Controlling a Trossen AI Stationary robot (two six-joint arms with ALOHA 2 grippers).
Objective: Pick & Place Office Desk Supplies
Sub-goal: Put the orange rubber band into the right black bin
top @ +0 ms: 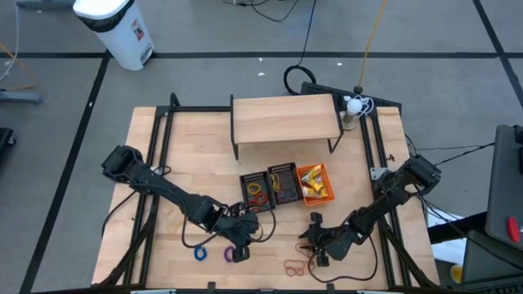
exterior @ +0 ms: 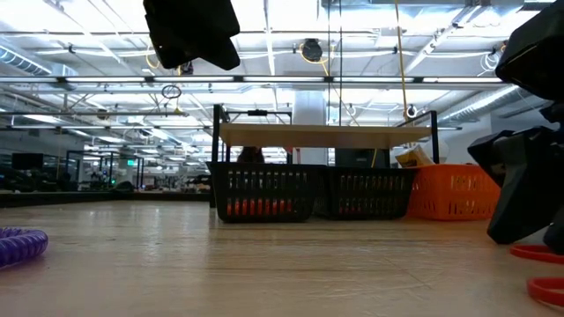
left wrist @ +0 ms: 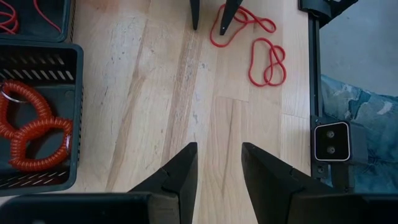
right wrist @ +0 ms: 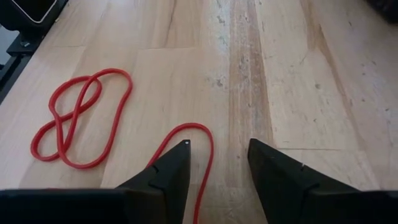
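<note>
Two thin red elastic loops (right wrist: 78, 118) lie flat on the wooden table near its front edge, right of centre (top: 294, 265). My right gripper (right wrist: 217, 155) is low over the nearer loop (right wrist: 189, 134), open. One fingertip (right wrist: 180, 152) stands inside that loop, and a strand runs through the gap. My left gripper (left wrist: 217, 168) hovers open and empty to the left (top: 238, 251), above a purple coil ring (top: 227, 255) and a blue ring (top: 198, 253). My right gripper comes at the red loop's curved end (right wrist: 208, 140) slanting down from the table's right. One strand lies between the two fingers, flat on the table and slack. Whether a finger touches it, I cannot tell.
Two black baskets (top: 256, 189) (top: 283, 184) and an orange basket (top: 315, 181) stand in a row mid-table; one black basket holds orange-red coil rings (left wrist: 31, 134). A wooden shelf (top: 286, 118) stands behind them. Bare wood lies between the two grippers.
</note>
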